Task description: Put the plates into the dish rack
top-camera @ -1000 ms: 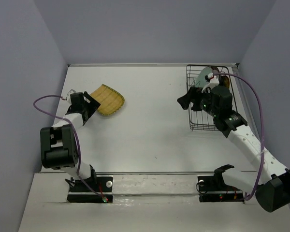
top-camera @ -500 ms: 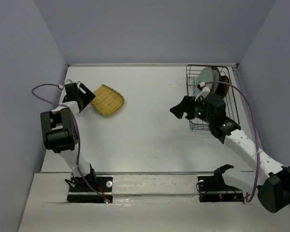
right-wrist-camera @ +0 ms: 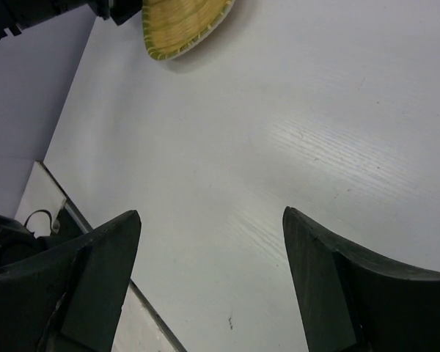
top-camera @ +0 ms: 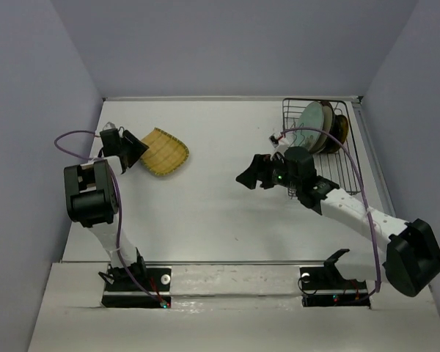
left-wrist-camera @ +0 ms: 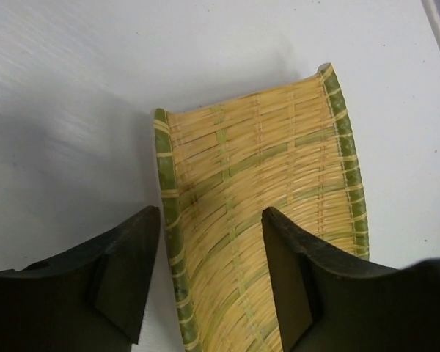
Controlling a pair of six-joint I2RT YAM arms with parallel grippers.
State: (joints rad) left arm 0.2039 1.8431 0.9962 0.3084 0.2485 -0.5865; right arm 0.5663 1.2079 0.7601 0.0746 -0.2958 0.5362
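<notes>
The yellow plate (top-camera: pixel 163 151) lies near the desk's (top-camera: pixel 220 220) far-left corner, its long green rim running between the left claw's (left-wrist-camera: pixel 209 214) parted jaws. The right claw (right-wrist-camera: pixel 213 216), released and empty, hovers well apart.

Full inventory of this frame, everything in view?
woven plate: one, yellow with green rim, flat on the table, far left
dish rack: one, black wire, far right corner
round plate: one, pale green, standing in the rack's far end
darker plate: one, brownish, behind the green one; more cannot be told
table: one, white
left gripper: one, black, open, straddling the woven plate's left rim
right gripper: one, black, open, nothing between the fingers, over bare table left of the rack
</notes>
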